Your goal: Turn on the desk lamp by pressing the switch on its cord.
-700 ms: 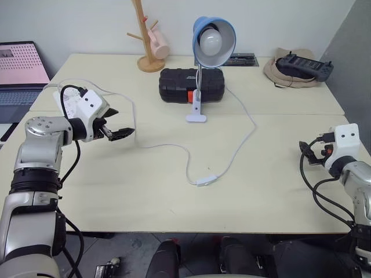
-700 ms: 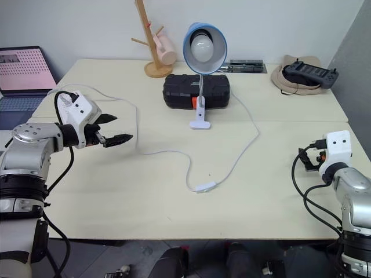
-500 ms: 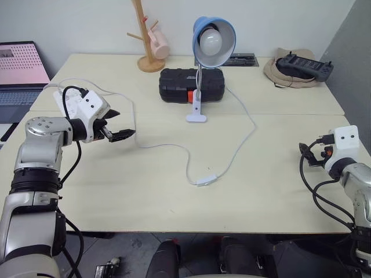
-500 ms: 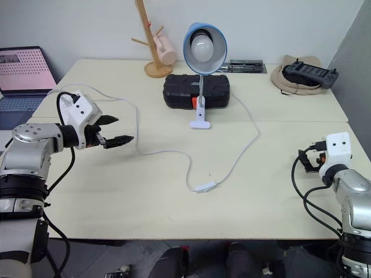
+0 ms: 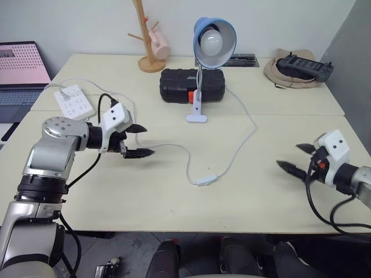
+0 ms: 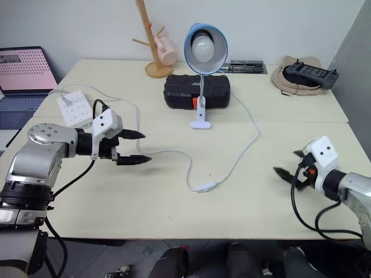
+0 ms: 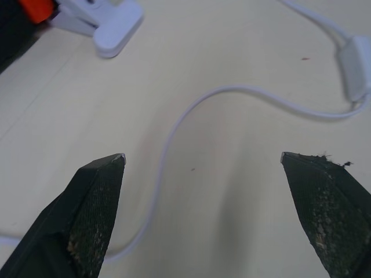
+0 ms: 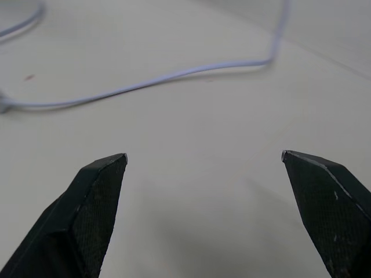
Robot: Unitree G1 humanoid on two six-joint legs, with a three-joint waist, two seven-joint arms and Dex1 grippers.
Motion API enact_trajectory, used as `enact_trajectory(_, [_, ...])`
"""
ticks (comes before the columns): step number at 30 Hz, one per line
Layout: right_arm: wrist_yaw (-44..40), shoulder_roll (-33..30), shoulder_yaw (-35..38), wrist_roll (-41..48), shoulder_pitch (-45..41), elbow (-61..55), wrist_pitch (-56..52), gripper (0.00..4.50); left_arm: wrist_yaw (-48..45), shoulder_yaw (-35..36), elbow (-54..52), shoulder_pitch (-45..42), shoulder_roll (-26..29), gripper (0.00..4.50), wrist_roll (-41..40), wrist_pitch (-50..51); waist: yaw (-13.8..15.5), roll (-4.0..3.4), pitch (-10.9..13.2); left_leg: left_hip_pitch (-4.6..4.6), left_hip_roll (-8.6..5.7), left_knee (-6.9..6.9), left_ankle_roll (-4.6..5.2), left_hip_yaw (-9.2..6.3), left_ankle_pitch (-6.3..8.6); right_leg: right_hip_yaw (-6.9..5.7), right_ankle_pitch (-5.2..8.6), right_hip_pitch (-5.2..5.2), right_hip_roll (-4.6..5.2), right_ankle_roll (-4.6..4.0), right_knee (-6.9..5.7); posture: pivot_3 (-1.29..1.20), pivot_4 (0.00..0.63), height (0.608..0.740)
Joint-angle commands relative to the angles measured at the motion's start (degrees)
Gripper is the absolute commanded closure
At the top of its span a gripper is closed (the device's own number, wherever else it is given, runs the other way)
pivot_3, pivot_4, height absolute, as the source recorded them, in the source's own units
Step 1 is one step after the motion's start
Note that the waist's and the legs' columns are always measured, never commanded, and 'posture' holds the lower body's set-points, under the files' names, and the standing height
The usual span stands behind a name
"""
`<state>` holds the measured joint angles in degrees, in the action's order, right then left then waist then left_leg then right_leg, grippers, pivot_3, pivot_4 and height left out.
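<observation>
Switch (image 7: 355, 63) sits beyond the open left tool (image 7: 203, 159); lamp bulb (image 5: 210, 39) unlit.

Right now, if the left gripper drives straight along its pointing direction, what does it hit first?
Probably the cord: the left gripper, open and empty, angles down toward the loop that crosses the table between its fingers. The switch lies farther along, off to one side. Depth is uncertain.

Both arms are reaching inward over the bench. The left pincer (image 5: 139, 142) is pointing right with its 2 fingers spread wide; the right pincer (image 5: 297, 158) is pointing left, fingers likewise apart, holding nothing.
</observation>
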<state>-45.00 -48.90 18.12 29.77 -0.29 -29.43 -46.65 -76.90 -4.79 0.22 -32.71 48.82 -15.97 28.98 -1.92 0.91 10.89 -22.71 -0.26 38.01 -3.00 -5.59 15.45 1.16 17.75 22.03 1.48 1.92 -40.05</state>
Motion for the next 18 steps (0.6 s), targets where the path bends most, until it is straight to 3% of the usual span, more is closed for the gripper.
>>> enact_trajectory(1, [-0.6, -0.9, -0.4, 3.2, 0.5, -4.6, -2.2, 0.01, -0.7, -2.4, -8.0, 2.9, 0.8, 0.0, -1.1, 0.5, 0.0, 0.0, 0.0, 0.0, 0.02, -0.01, 0.0, -0.01, 0.0, -0.01, 0.0, -0.01, 0.0, 0.0, 0.0, 0.0, 0.15, 0.74])
enact_trajectory(7, [2.5, 1.2, -1.9, 6.0, 0.8, -8.7, -5.5, 0.01, 4.4, -10.1, -8.3, 4.2, -4.8, 0.0, 4.9, -4.6, 0.3, 0.01, 0.0, 0.02, -0.06, 0.01, 0.0, -0.06, 0.0, -0.08, 0.0, -0.05, -0.02, 0.0, 0.02, 0.0, 0.15, 0.74])
enact_trajectory(18, [6.9, 2.0, 0.2, 7.4, 3.3, -10.6, -6.7, 0.01, 9.3, -16.6, -7.9, 4.7, -13.4, 0.0, 7.8, -5.6, 0.4, 0.03, 0.0, 0.03, -0.09, 0.02, 0.0, -0.1, 0.0, -0.11, 0.0, -0.13, -0.01, 0.01, 0.07, 0.0, 0.15, 0.74])
